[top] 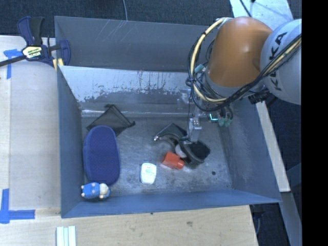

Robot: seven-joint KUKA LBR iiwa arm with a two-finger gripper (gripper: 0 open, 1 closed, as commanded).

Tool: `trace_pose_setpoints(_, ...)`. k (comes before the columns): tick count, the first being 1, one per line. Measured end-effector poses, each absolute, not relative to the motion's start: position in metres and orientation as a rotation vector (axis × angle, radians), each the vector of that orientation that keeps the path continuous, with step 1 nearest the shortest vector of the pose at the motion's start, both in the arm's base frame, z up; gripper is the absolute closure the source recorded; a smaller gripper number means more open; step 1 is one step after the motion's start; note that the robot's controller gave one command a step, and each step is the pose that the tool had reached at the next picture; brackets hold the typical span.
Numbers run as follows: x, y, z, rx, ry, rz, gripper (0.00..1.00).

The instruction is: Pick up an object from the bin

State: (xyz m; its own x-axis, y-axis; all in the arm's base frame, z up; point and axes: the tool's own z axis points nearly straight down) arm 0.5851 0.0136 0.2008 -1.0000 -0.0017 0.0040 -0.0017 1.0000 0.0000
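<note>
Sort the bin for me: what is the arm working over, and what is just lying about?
Likely job: black lump under the arm's tip; red block beside it.
Lying about: grey hook, white piece, blue case, dark cloth, blue toy.

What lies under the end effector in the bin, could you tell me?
A black rounded thing lies under the end effector, with an orange block close beside it. The end effector covers the black thing's upper part.
</note>
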Motion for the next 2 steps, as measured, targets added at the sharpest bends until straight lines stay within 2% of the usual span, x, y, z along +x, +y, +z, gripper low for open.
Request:
trace_pose_setpoints(1, 0.5391, 0.0342, 0.0887, -0.505, -3.131, -0.015, 0.0)
trace_pose_setpoints(2, 0.5369, 0.034, 0.0895, -0.503, -3.119, -0.013, 1.0)
